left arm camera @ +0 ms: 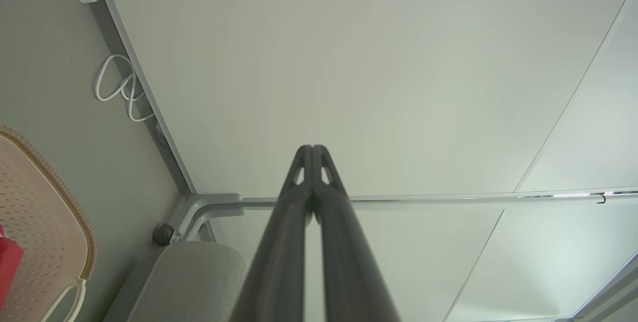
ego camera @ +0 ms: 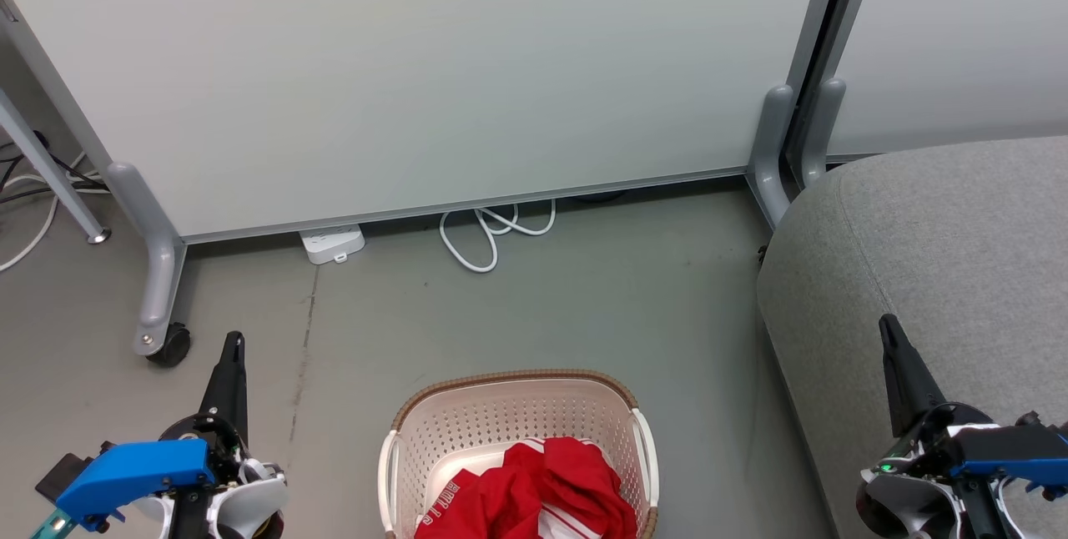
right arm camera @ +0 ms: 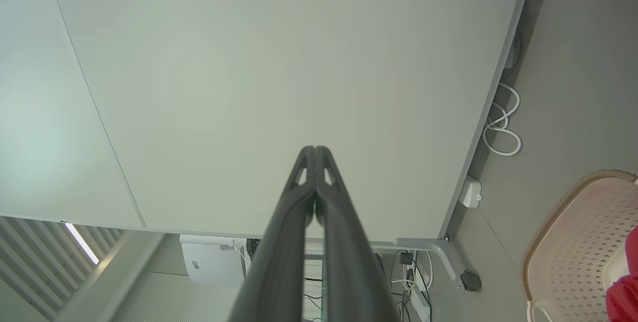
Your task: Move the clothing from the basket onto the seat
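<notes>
Basket (ego camera: 501,426) stood on the floor (ego camera: 584,305), low centre of the head view, with the red-and-white clothing (ego camera: 546,493) bunched inside its near half. Grey seat (ego camera: 943,247) lay to its right, apart from it. Left tool (ego camera: 236,340) and right tool (ego camera: 888,324) flanked the basket, fingers pressed together, gripping nothing.

On my head feed a pale grey-green partition panel (ego camera: 417,80) filled twelve o'clock. It stood on a grey metal leg (ego camera: 154,272) with a black caster (ego camera: 171,347) at nine o'clock. A second panel (ego camera: 951,38) stood at one o'clock. The floor (ego camera: 584,297) was smooth grey. Under the panel's bottom edge lay a white power strip (ego camera: 332,243) and a looped white cable (ego camera: 492,234). The grey seat (ego camera: 934,255) sat at three o'clock. My right wrist feed showed a bright strip (right arm camera: 82,243), possibly a ceiling light.
</notes>
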{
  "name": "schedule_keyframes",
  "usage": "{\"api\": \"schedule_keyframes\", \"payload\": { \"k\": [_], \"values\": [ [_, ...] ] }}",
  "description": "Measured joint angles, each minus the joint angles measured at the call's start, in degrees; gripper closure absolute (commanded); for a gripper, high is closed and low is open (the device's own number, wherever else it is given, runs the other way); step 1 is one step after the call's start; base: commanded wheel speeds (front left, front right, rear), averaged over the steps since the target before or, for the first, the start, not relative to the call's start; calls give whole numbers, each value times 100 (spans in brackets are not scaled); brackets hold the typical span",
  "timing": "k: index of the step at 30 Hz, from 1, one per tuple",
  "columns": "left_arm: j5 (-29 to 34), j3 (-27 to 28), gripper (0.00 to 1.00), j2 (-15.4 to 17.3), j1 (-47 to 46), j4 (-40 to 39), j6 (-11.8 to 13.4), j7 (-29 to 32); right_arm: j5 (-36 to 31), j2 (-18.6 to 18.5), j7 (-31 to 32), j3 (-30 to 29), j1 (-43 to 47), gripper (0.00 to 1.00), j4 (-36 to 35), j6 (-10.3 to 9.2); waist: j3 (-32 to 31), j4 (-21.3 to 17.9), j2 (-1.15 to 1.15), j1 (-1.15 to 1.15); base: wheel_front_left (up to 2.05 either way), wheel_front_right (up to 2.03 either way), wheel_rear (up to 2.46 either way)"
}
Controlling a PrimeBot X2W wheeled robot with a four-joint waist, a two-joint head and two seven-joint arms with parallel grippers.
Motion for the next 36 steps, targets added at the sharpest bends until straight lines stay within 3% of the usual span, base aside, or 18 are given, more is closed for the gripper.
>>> {"api": "schedule_keyframes", "payload": {
  "k": [15, 16, 26, 36],
  "values": [
    [0, 0, 100, 1, 0, 0, 0, 0, 0, 0, 0, 1, 0, 100, 0, 0, 0, 0, 0, 0, 0, 0, 0],
    [1, -1, 0, -2, 14, 29, 1, -5, 0, 7, -1, 2, 13, 0, 27, 0, 0, 0, 0, 0, 0, 0, 0],
    [35, -103, 0, -69, 352, 275, 3, -159, -59, 59, -141, 146, 287, 0, 294, -9, -1, -1, 0, 0, 0, 0, 0],
    [691, -216, 0, -68, 348, 202, 34, -423, -711, 56, -413, 292, 269, 0, 303, -9, -7, -2, 0, 0, 0, 0, 0]
  ]
}}
